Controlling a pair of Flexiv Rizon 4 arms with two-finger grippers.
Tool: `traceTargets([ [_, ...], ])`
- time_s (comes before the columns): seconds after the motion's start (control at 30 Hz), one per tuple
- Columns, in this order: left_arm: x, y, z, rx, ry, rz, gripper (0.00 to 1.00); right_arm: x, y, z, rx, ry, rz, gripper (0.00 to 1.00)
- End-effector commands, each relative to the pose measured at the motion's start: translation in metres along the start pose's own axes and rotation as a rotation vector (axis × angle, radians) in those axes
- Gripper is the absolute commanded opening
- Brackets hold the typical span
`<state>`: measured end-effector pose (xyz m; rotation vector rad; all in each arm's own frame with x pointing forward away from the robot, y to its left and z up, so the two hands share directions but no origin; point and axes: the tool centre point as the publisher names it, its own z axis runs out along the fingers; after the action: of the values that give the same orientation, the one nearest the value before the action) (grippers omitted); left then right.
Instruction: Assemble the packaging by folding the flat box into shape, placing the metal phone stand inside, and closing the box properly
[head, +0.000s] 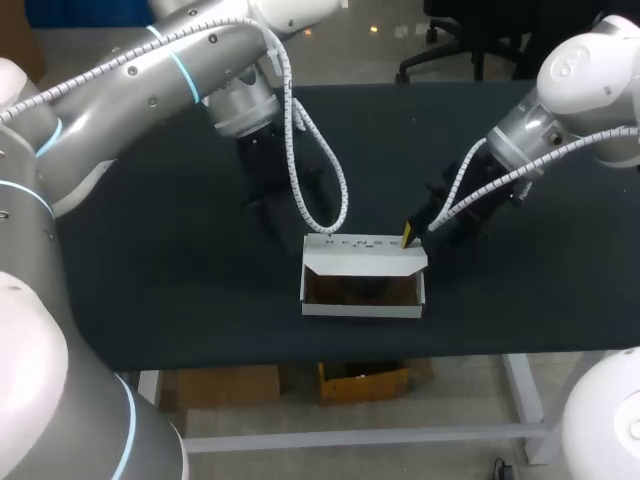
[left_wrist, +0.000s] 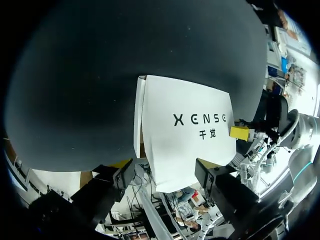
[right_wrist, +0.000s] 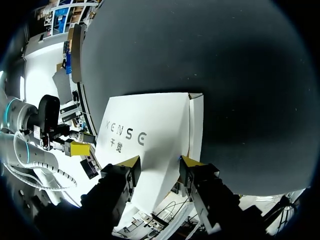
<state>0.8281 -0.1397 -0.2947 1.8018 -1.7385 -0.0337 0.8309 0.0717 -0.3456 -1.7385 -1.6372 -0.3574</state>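
White card box (head: 362, 310) near the front middle of the table, long side to the front edge. Lid flap (head: 362, 256) up, leaning back; dark brown inside. Metal phone stand: not made out, only dark shapes in the cavity.

Right gripper (right_wrist: 160, 162) above the flap's right rear corner, fingers spread, grasping nothing, printed flap showing between them. One yellow fingertip (head: 410, 238) just beside that corner; contact not confirmable. Left gripper (left_wrist: 164, 165) up over the table behind and left of the box, likewise spread and holding nothing.

Step in hand, as a judgement: bringing the lid down.

Hazards:
- Push on one corner only: light card, so a twisted flap or the whole box skating, with no second hold to brace it.
- Tuck edge missing the front wall, then folding outside or crumpling.
- Stand, if inside and sitting high: lid bulging or springing back.
- Coiled cable (head: 318, 190) off the left arm hanging low behind the box; possible snag on the flap edge during a forward reach.

Surface: black matte tabletop (head: 150, 290), flat, little grip by the look. Box well apart from the side edges but near the front one, so a forward shove risks sending it off.
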Motion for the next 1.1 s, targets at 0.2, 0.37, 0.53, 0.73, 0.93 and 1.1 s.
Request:
traceTargets([
  [0.2,0.002,0.013,-0.002,0.12,-0.046,0.049,0.81,0.002,0.002,0.001,0.009,-0.016,-0.007,0.49],
  [0.37,0.002,0.015,-0.002,0.141,-0.067,0.074,0.82,0.002,0.001,0.004,0.009,-0.025,-0.007,0.49],
  [0.53,0.002,0.017,-0.002,0.161,-0.088,0.104,0.85,0.002,0.0,0.007,0.008,-0.032,-0.006,0.49],
  [0.73,0.003,0.018,-0.002,0.17,-0.101,0.126,0.85,0.0,-0.001,0.009,0.006,-0.031,-0.002,0.49],
  [0.93,0.005,0.019,0.0,0.195,-0.131,0.167,0.85,-0.001,-0.002,0.01,0.006,-0.04,-0.006,0.49],
  [1.1,0.005,0.022,-0.001,0.236,-0.161,0.233,0.85,-0.003,-0.002,0.012,0.01,-0.044,-0.008,0.49],
])
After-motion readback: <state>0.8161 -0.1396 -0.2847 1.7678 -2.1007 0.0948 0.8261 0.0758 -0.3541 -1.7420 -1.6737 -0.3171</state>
